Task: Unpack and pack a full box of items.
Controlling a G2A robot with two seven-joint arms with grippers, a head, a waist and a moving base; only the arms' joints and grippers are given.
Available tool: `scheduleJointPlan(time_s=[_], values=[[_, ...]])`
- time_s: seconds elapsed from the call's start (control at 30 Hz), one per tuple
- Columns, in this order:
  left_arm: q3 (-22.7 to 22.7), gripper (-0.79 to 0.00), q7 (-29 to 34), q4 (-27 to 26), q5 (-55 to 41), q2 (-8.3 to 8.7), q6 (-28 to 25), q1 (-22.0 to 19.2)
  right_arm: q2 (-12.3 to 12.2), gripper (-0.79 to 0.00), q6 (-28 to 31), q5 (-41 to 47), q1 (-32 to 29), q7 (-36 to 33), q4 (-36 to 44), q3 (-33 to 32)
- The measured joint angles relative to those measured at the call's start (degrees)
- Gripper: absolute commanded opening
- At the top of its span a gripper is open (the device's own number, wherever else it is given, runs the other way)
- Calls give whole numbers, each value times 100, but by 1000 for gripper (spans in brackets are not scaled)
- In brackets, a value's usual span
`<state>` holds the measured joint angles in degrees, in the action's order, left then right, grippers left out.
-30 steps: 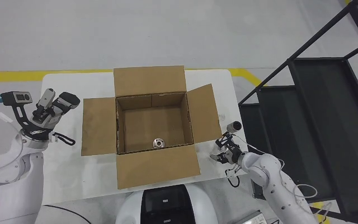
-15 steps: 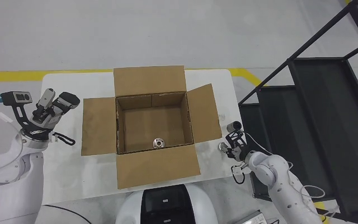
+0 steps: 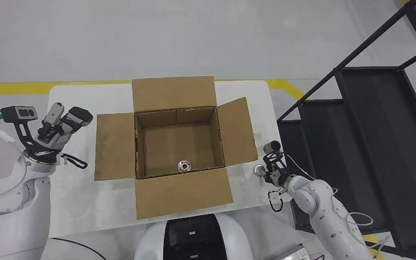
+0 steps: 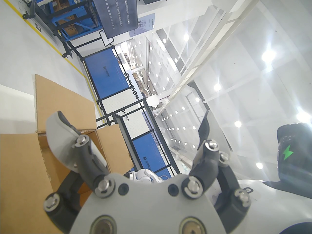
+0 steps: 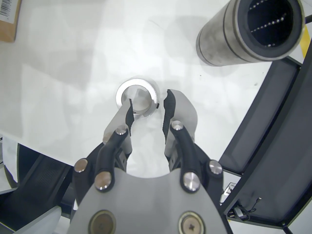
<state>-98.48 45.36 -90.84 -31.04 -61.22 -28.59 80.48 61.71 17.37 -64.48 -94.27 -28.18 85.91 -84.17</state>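
The right gripper's (image 5: 148, 99) fingers are partly apart and straddle one wall of a metal ring (image 5: 137, 82). One tip sits over the bore and the other just outside the rim; whether either touches the metal is hard to tell. The ring lies flat on the tabletop (image 5: 73, 49) near the right edge, between that edge and the right flap of the box (image 3: 175, 97). A cylinder (image 5: 226, 47) sits close by, nearer the far edge, with its dark open end towards the wrist camera. Dark steps (image 3: 338, 130) stand just past the right edge.

The left gripper (image 4: 132, 122) is at the left edge with its fingers wide apart, holding nothing. The box sits mid-tabletop with all four flaps spread. A small round part (image 3: 184, 166) lies inside by the near wall, too small to make out.
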Motion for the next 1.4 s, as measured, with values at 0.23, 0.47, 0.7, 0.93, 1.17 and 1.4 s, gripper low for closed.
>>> scheduleJointPlan(time_s=[0.23, 0.47, 0.7, 0.93, 1.17, 1.4], values=[[0, 0, 0, 0, 0, 0, 0, 0, 27, -554, -27, 116, 228, 29, -322, 118], [0, 0, 0, 0, 0, 0, 0, 0, 43, -634, 44, 89, 398, 90, -492, 247], [0, 0, 0, 0, 0, 0, 0, 0, 59, -785, 59, 64, 565, 58, -673, 363], [0, 0, 0, 0, 0, 0, 0, 0, 8, -785, 156, 48, 382, 367, -303, 92], [0, 0, 0, 0, 0, 0, 0, 0, -161, -785, 1146, -34, -589, 921, 933, -730], [0, 0, 0, 0, 0, 0, 0, 0, -263, -785, 1877, 430, -1723, 1220, 2504, -1860]])
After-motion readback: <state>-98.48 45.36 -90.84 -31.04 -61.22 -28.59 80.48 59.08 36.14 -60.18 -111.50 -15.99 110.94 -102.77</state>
